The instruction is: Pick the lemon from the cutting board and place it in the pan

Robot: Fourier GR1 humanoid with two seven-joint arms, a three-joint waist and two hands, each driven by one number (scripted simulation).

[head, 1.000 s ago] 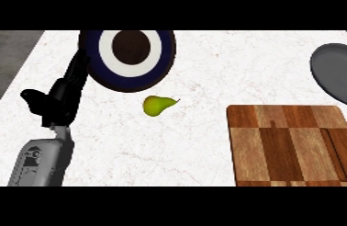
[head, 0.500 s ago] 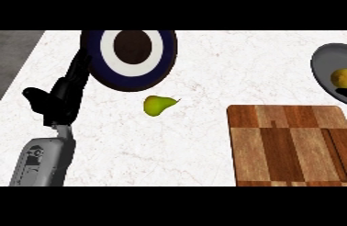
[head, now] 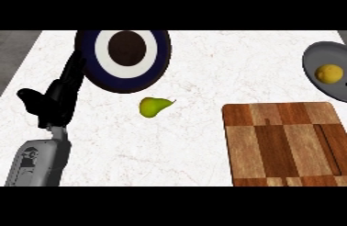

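White marble-look counter [head: 203,142] with faint grey-brown veining fills nearly the whole head view; a strip of darker grey surface [head: 17,50] shows past its left edge at upper left. Lemon [head: 329,74] sits inside the grey pan [head: 318,59] at the right edge, upper part (pan cut off by the frame, so only its left portion shows). Wooden cutting board [head: 284,144], striped in dark and light brown blocks, lies lower right, flat on the counter, nothing on it, its far right corner close to the pan. A green pear [head: 153,106] lies on bare counter near the middle, just below a round plate [head: 125,57] with dark blue rim, white ring and dark brown centre. Left hand [head: 51,101] comes up from the lower left on its grey forearm [head: 39,161], fingers straight and stretched up toward the plate's left rim, thumb stuck out to the left, holding nothing; fingertips look to meet or pass under the plate edge, cannot tell which. Right hand does not show.
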